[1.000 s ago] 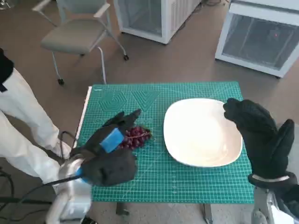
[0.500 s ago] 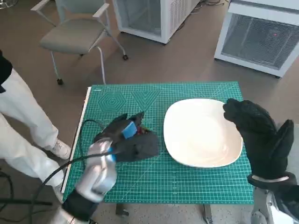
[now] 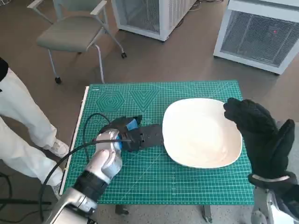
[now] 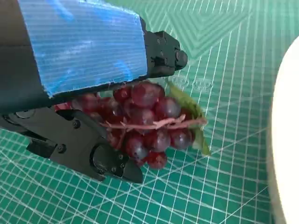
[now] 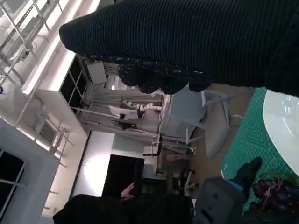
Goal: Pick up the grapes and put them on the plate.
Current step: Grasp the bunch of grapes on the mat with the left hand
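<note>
The grapes [image 4: 149, 121] are clasped in the left robot hand [image 3: 135, 136] just beside the plate [image 3: 202, 132], so a lift and carry over its rim is judged next, while the right robot hand [image 3: 261, 135] hangs idle, fingers apart, at the plate's right edge.

Glossy dark-red grapes [image 4: 149, 121] on a thin pinkish stem, with a matt green leaf. Hard black plastic fingers [image 4: 93, 154] and ribbed, faintly shiny blue tape on the left hand [image 3: 133, 135]. Coarse knitted black cloth over the right hand [image 3: 261, 135]. Smooth glossy white plate [image 3: 202, 132]. Matt green gridded cutting mat [image 3: 187, 182] up to the table's edges.
</note>
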